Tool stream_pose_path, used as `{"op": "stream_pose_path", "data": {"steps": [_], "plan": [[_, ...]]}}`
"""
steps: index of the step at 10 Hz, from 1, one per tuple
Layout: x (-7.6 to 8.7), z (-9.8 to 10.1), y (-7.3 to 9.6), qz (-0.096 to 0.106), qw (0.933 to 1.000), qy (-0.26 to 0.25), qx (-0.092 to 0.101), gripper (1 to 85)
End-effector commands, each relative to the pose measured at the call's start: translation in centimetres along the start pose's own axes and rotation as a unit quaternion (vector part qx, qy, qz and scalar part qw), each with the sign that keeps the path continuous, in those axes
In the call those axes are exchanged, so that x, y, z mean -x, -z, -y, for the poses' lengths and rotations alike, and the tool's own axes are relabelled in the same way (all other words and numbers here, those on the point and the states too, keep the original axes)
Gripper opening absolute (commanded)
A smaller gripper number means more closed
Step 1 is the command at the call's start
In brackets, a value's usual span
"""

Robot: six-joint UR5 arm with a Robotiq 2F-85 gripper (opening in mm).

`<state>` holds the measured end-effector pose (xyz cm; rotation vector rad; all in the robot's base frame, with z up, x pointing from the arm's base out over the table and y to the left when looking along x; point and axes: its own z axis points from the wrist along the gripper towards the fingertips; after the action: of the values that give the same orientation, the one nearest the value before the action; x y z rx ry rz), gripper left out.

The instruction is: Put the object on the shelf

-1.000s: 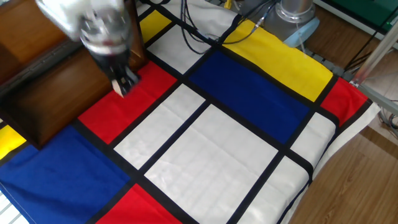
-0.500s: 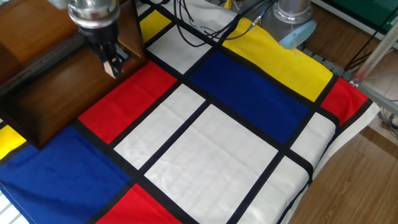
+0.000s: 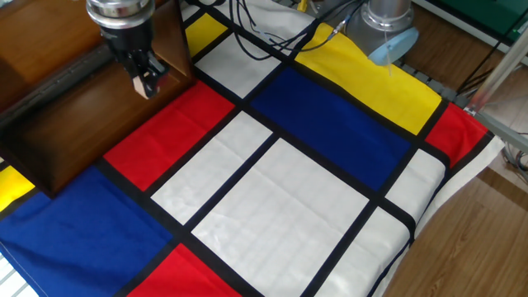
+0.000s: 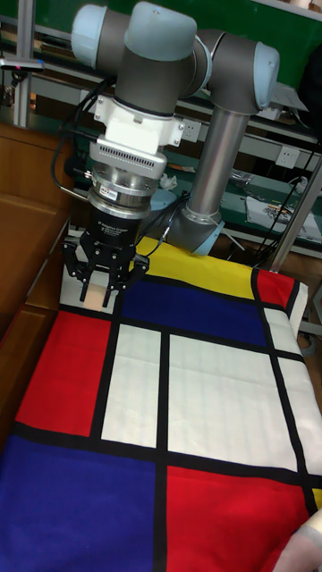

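In the fixed view my gripper (image 3: pixel 147 82) hangs over the front edge of the dark brown shelf (image 3: pixel 74 124), shut on the object (image 3: pixel 145 88), a tiny pale beige cube held between the fingertips. The cube is off the cloth, level with the lower shelf board's right end beside the upright panel (image 3: pixel 177 49). In the tall fixed view the gripper (image 4: pixel 98 288) points straight down next to the shelf (image 4: pixel 22 268); there the cube is hard to tell from the pale cloth behind it.
A cloth of red, blue, yellow and white patches (image 3: pixel 280 190) covers the table. Black cables (image 3: pixel 256 33) and the arm's base (image 3: pixel 388 16) lie at the back. The table edge (image 3: pixel 445 206) drops to a wooden floor on the right.
The gripper has carried the cube up and to the left, from above the red patch to the shelf's front edge. Over the last half second it hardly moved.
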<state>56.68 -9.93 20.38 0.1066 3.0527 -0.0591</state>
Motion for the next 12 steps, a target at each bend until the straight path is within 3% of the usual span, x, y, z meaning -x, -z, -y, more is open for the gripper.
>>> {"op": "stream_pose_path", "data": {"steps": [1, 3, 5, 7, 9, 12], "plan": [[1.8, -1.1, 0.3, 0.034, 0.9986, -0.029, 0.026, 1.0], [2.1, -1.3, 0.3, 0.041, 0.9983, -0.027, 0.030, 1.0], [2.1, -0.7, 0.3, 0.041, 0.9987, -0.025, 0.018, 1.0], [0.9, 0.2, 0.2, 0.018, 0.9997, -0.014, 0.000, 1.0], [0.2, 1.8, 2.2, 0.008, 0.9996, -0.013, -0.022, 1.0], [-0.4, 3.1, 5.8, -0.008, 0.9996, -0.012, -0.026, 1.0]]}}
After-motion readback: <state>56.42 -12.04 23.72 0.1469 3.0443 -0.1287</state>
